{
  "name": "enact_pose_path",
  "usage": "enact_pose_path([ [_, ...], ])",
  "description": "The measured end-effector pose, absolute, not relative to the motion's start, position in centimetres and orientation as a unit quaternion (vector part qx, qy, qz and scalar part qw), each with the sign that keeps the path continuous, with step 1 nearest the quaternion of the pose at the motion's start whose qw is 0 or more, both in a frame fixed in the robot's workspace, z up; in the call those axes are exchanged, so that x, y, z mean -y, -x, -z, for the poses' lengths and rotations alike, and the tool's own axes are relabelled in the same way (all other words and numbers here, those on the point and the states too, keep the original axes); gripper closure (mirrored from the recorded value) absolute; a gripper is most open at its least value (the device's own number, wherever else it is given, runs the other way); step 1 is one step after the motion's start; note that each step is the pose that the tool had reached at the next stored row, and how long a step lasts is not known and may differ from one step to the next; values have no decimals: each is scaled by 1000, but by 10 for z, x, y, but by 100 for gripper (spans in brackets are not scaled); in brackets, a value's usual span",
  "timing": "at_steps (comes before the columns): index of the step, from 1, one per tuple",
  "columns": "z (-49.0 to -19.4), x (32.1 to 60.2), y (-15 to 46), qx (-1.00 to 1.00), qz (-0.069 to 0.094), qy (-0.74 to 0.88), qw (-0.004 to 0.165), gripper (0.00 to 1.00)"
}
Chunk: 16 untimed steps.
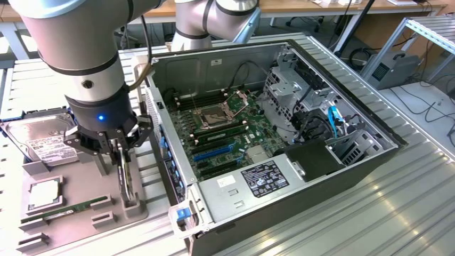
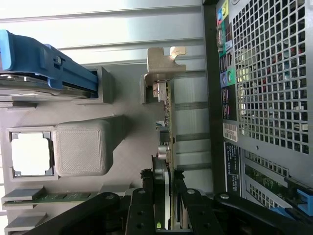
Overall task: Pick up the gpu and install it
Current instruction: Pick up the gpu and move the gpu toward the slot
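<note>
The gpu (image 1: 126, 180) stands on edge in a slot of the grey holder tray (image 1: 78, 184), just to the exterior view's left of the open computer case. In the wrist view I look along its thin edge (image 2: 167, 125) to the silver end bracket (image 2: 164, 63) at the far end. My gripper (image 1: 118, 156) reaches straight down over the card. Its black fingers (image 2: 142, 208) sit on either side of the card and press against its faces, so my gripper (image 2: 164, 198) is shut on the gpu. The card's lower end still rests in the holder.
The open computer case (image 1: 178, 176) lies on its side with the motherboard (image 1: 224, 130) facing up. The holder tray also carries a hard drive (image 1: 41, 140), a CPU (image 1: 44, 195) and a RAM stick (image 1: 65, 210). The case's perforated rear panel (image 2: 269, 73) is close beside the card.
</note>
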State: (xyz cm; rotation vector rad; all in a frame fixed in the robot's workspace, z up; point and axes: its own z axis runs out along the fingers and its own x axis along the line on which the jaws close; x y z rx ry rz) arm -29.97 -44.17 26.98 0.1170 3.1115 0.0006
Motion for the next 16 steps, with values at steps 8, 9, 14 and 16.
enact_pose_path([
  [8,-274,442,300,-999,0,-38,14,73],
  [9,-275,442,300,-999,0,-38,14,73],
  [14,-278,442,300,-999,0,-38,14,73],
  [16,-279,442,300,-999,0,-38,14,73],
])
